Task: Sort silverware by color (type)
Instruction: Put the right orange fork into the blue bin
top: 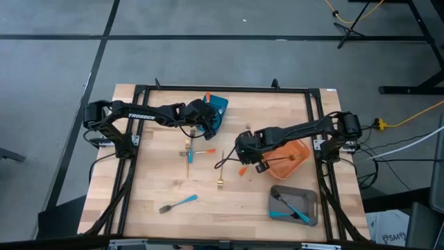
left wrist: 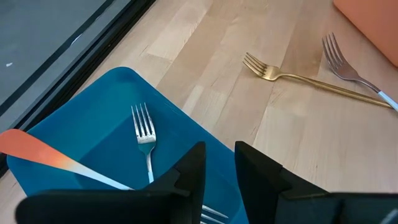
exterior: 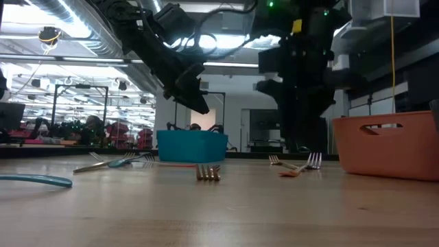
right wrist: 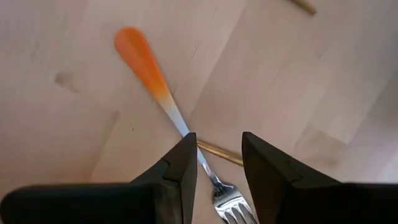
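Note:
My left gripper (left wrist: 219, 171) hangs open and empty over the blue container (top: 216, 107) at the table's far middle. In the container lie an orange-handled fork (left wrist: 37, 152) and a silver-tined fork (left wrist: 144, 134). My right gripper (right wrist: 217, 171) is open and low over the table's middle (top: 246, 156). Its fingers stand on either side of the neck of an orange-handled fork (right wrist: 146, 62). This fork lies flat on the wood and crosses a gold fork (right wrist: 221, 153). I cannot tell whether the fingers touch it.
Loose on the wood are a gold fork (left wrist: 292, 76) and a blue-handled fork (top: 189, 164) left of middle, an orange fork (top: 205, 151), a gold fork (top: 220, 175) and a blue fork (top: 177, 203) near the front. An orange container (top: 295, 158) and a grey container (top: 311, 196) holding a blue fork stand on the right.

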